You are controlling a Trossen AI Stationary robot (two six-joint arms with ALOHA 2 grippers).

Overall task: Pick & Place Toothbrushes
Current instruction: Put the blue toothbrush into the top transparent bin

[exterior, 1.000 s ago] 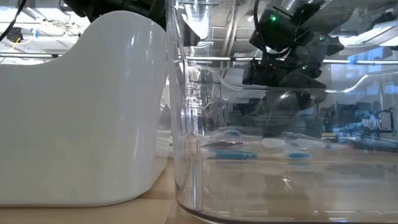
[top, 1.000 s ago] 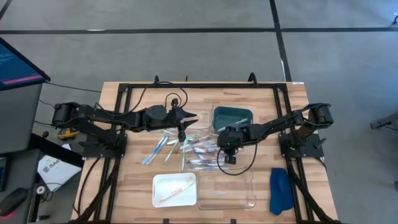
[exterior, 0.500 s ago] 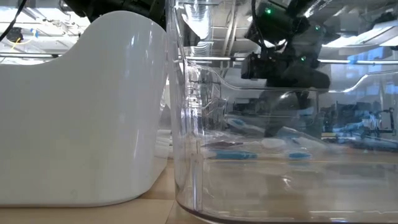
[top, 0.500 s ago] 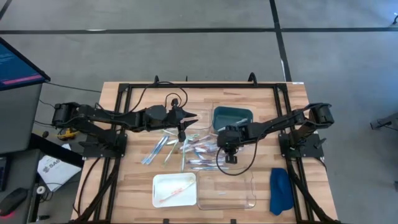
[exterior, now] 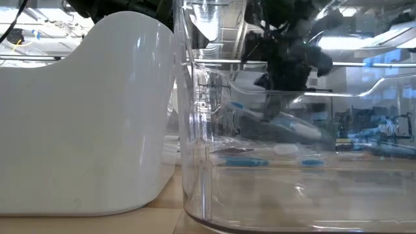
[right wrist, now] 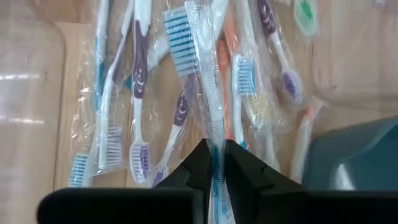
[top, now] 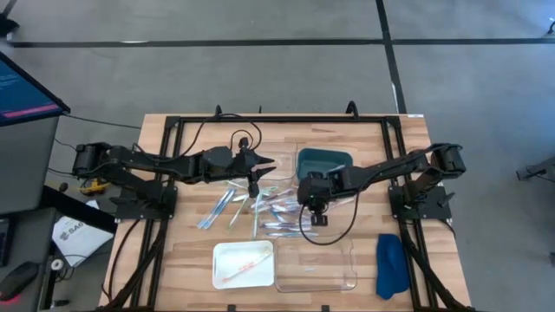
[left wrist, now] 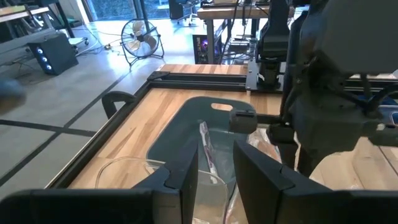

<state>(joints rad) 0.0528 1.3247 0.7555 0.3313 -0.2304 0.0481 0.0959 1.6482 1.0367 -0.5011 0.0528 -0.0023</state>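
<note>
Toothbrushes (top: pixel 260 208) lay in a loose pile of clear wrappers on the wooden table (top: pixel 173 251), at its middle, between the two arms. One wrapped blue-bristled toothbrush (right wrist: pixel 205 81) was pinched at its handle by the right gripper (right wrist: pixel 214 163), fingers pressed nearly together on it, the brush lifted above the rest of the pile. In the low view that brush (exterior: pixel 273 120) hung tilted in the air under the dark gripper, seen through the clear tray wall. High view put the right gripper (top: pixel 314 201) over the right edge of the pile, just beside the teal tray (top: pixel 323 162).

Left gripper (left wrist: pixel 214 168) hovered at the left side of the pile, fingers partly spread with a wrapped toothbrush (left wrist: pixel 207 149) showing in the gap; cannot tell whether it was gripped. In the high view it (top: pixel 253 184) sat at the pile's top end.

White tray (top: pixel 244 263) sat at the near edge of the table with an orange-pink brush (top: pixel 244 264) lying inside. Clear tray (top: pixel 316 266) stood just right of it. Blue cloth (top: pixel 391 265) lay at the table's right near corner.
</note>
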